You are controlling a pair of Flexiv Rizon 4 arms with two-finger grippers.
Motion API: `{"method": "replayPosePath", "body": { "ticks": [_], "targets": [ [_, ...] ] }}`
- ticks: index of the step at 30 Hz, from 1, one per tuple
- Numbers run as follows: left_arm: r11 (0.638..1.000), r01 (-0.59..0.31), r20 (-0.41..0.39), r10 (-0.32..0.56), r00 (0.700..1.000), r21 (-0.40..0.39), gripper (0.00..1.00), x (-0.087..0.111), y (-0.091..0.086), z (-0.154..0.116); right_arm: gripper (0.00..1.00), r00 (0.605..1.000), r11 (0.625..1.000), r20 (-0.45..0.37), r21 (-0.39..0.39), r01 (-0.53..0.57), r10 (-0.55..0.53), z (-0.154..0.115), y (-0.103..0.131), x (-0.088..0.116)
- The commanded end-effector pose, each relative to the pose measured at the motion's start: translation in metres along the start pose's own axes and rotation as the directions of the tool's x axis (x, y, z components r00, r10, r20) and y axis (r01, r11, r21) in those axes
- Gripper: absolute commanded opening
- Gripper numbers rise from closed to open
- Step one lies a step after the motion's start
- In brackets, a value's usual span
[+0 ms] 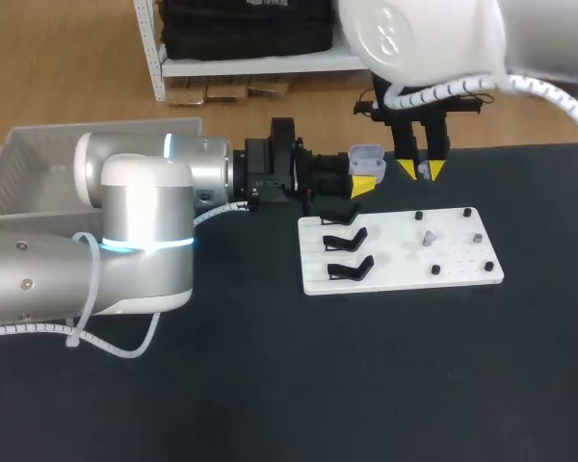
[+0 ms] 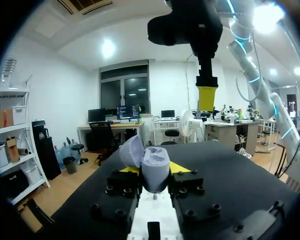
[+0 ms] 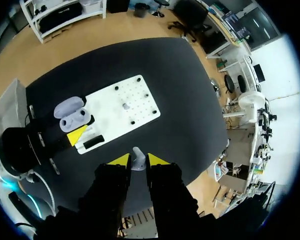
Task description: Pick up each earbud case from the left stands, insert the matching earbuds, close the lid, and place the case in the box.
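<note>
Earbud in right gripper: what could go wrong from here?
The earbud is pinched only at the right gripper's tips; it could slip or twist. The case in the left gripper is not yet under it; a misaligned approach might hit the open lid.

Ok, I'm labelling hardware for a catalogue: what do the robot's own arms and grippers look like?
The left arm and right arm are rounded silver-white tubes. The left has a glowing blue ring. White spiral-wrapped cables run alongside. The left gripper and right gripper are black with bright yellow tips.
</note>
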State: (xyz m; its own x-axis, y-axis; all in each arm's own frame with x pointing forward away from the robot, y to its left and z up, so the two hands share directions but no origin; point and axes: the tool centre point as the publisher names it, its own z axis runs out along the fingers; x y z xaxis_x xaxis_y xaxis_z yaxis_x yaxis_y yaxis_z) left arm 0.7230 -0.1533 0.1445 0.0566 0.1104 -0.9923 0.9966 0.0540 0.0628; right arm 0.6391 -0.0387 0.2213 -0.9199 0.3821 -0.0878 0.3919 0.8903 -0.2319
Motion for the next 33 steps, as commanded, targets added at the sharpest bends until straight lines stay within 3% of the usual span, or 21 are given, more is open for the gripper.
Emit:
{"method": "replayPosePath", "body": {
  "ticks": [1, 6, 16, 33],
  "targets": [
    [1.000, -0.003, 0.005, 0.003, 1.000, -0.003, 0.00, 0.001, 0.000, 0.000, 0.00, 1.000, 1.000, -0.014, 0.012, 0.001, -0.001, -0.002, 0.003, -0.003],
    [1.000, -0.003, 0.005, 0.003, 1.000, -0.003, 0.00, 0.001, 0.000, 0.000, 0.00, 1.000, 1.000, -0.014, 0.012, 0.001, -0.001, -0.002, 0.003, -0.003],
    [1.000, -0.003, 0.005, 0.003, 1.000, -0.003, 0.00, 0.001, 0.000, 0.000, 0.00, 0.976, 0.966, 0.000, -0.143, -0.217, 0.219, -0.020, 0.048, -0.027],
    [1.000, -0.003, 0.005, 0.003, 1.000, -0.003, 0.00, 0.001, 0.000, 0.000, 0.00, 0.971, 0.962, -0.031, -0.133, -0.240, 0.238, -0.005, 0.076, -0.032]
  ]
}}
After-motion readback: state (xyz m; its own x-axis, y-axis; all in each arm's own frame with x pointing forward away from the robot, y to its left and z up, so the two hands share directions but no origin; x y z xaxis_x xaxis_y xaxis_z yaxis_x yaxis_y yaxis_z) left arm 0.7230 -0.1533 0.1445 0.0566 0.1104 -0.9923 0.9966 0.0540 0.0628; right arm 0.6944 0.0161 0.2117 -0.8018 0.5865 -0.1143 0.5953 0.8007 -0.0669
